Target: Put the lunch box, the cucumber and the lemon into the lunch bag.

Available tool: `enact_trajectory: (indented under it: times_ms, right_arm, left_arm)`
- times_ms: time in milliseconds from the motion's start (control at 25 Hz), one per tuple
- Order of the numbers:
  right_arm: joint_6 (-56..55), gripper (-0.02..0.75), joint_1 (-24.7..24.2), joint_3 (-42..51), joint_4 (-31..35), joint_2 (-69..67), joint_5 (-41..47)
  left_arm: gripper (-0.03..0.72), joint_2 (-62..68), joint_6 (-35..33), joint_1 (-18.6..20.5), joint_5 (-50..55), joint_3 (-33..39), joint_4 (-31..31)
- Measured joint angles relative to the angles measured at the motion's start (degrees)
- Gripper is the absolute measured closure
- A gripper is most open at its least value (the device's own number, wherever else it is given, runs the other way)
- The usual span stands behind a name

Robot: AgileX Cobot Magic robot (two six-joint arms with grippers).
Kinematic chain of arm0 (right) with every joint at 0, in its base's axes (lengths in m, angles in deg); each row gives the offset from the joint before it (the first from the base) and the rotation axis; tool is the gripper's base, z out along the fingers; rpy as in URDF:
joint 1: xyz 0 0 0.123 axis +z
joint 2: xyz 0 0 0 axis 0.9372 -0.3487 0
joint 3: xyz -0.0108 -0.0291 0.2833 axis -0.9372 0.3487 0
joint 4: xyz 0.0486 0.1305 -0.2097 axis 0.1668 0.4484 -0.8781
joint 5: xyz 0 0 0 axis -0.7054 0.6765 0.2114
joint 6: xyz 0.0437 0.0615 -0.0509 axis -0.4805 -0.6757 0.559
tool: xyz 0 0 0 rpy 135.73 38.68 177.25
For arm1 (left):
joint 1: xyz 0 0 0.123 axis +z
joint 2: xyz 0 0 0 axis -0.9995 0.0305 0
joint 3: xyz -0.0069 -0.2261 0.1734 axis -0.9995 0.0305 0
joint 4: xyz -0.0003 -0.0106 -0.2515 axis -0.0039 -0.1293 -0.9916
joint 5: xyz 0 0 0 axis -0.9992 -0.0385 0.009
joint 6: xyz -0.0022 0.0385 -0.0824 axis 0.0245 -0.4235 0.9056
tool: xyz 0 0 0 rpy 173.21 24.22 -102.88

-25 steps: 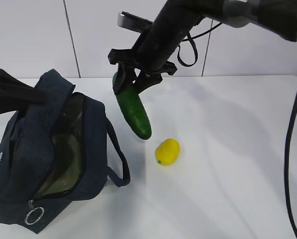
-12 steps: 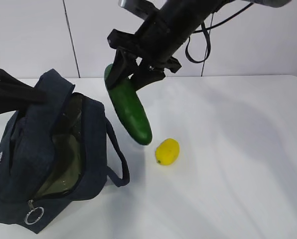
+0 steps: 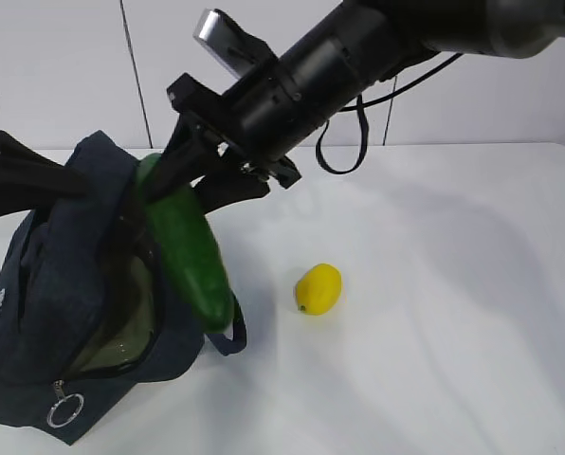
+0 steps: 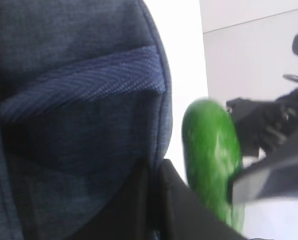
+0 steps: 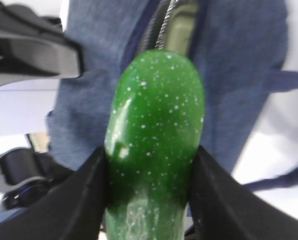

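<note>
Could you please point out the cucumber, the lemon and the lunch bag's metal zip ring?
cucumber [image 3: 190, 251], exterior view, middle of its green body.
lemon [image 3: 318, 288], exterior view, centre of the yellow skin.
metal zip ring [image 3: 64, 411], exterior view, the ring's rim at the bag's lower front corner.

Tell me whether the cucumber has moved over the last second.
Yes. The cucumber, held by the right tool, has shifted left, away from the lemon, and now hangs over the bag's open top.

Cucumber [image 3: 190, 256] dark green, pale-speckled; lemon [image 3: 318, 288] bright yellow; lunch bag [image 3: 45, 313] navy.
</note>
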Motion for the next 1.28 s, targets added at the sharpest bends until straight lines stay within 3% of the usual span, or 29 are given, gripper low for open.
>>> enact_trajectory:
  times_ms: [200, 480, 720, 960, 1080, 1280]
  right_arm:
    - [0.67, 0.395, 3.77, 0.80, 0.16, -0.25, -5.29]
    - [0.67, 0.395, 3.99, 0.84, 2.51, -5.58, -11.14]
    - [2.76, 0.395, 3.99, 0.84, 11.81, -8.61, -19.83]
    - [5.29, 0.393, 3.99, 0.84, 15.07, -9.11, -21.00]
    - [9.84, 0.353, 3.99, 0.93, 18.50, -9.11, -21.57]
    - [13.45, 0.222, 3.99, 1.16, 20.73, -9.11, -22.04]
  left_arm:
    - [0.687, 0.00, -0.09, 0.00, 0.00, 0.00, -0.04]
    - [0.687, 0.00, -0.09, 0.00, 0.38, 0.00, -0.04]
    - [0.687, 0.00, -0.09, 0.00, 0.99, 0.00, -0.04]
    - [0.687, 0.00, -0.09, 0.04, 0.99, 0.00, -0.04]
    - [0.687, 0.00, -0.09, 0.17, 0.99, 0.00, -0.17]
    - [0.687, 0.00, -0.09, 0.41, 0.99, 0.00, -0.42]
